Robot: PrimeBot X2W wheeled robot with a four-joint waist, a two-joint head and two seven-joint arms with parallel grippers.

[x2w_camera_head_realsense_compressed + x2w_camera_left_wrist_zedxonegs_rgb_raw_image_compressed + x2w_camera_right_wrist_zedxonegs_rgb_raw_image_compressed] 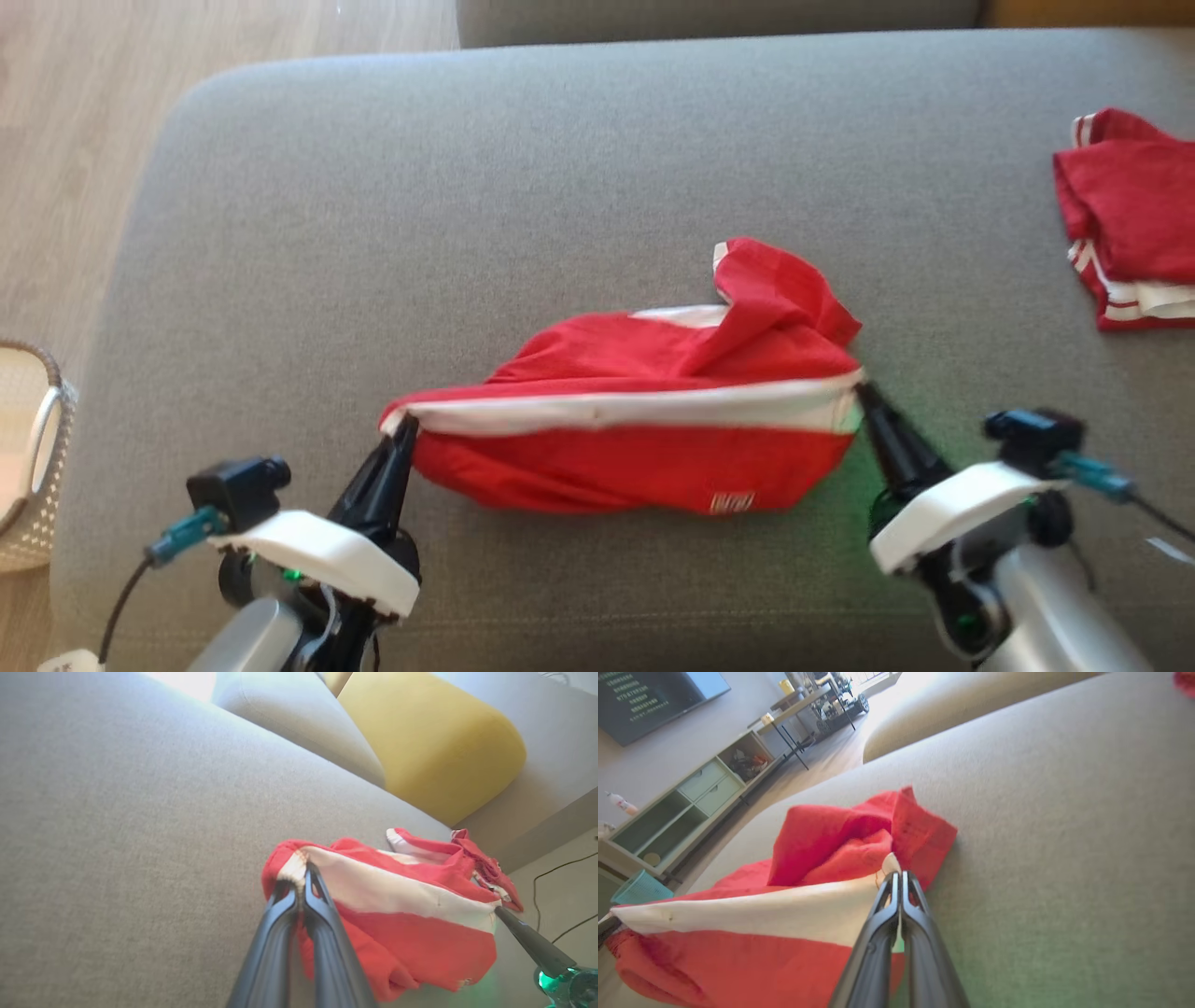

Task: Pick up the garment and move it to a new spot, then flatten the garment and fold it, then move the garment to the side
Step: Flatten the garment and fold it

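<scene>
Head view showed the crumpled red-and-white fabric garment at lower centre on the grey sofa cushion, its long axis running left-right between the left tool and right tool, each pinched closed on one end of its white band.

The head camera looks steeply down on the sofa from above. Each wrist camera sits low and close over it: left faces the yellow cushion, right faces the shelf. All three share the garment.
</scene>
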